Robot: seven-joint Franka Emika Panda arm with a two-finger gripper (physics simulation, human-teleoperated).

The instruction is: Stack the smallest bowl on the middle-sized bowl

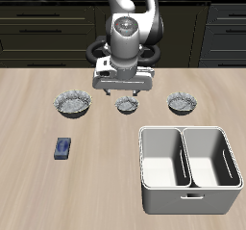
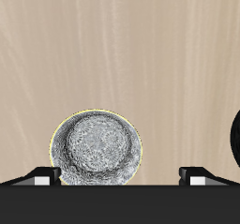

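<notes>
Nearest table front: white two-compartment bin, small blue obj well apart from it. Farther back, row of 3 bowls. Smallest bowl in mid-row, on table. My pincer hangs just above it, jaws wide, holding nothing. Middle-sized bowl near it, bin's side. Largest bowl on other side.

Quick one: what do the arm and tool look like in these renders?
The arm is white and light grey with rounded link shells and dark joint bands. The tool has a white boxy body and dark fingers with pale pad faces. No cables are visible.
</notes>
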